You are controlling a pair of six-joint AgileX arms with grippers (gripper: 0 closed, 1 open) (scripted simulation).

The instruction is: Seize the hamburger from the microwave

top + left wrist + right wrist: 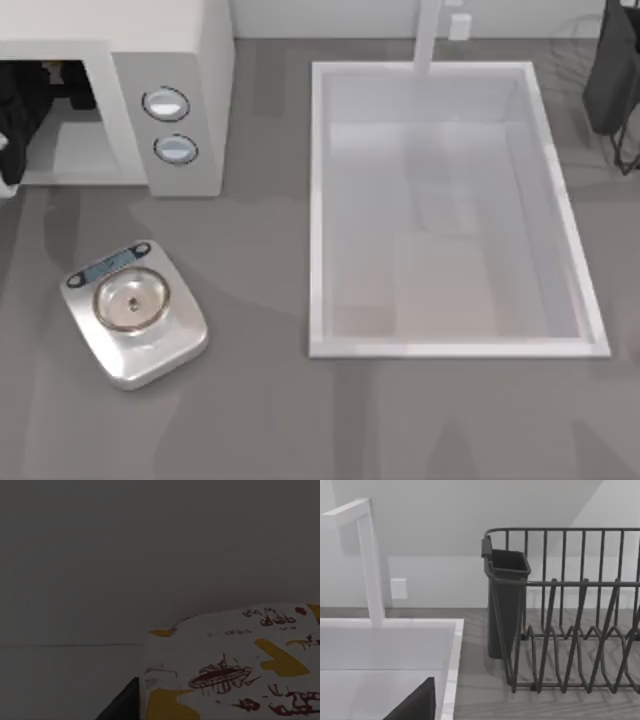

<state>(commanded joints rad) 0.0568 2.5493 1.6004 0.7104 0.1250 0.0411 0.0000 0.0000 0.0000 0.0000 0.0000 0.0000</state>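
No readable words or numbers anywhere. On the hamburger (pixel 235 670), seen close in the dark left wrist view inside the microwave (pixel 190 60): red scribbled marks and yellow patches across a white wrapper, resembling writing but illegible. On the scale (pixel 135 312), left of the sink (pixel 450 210): a small bluish display strip, blank of legible digits.
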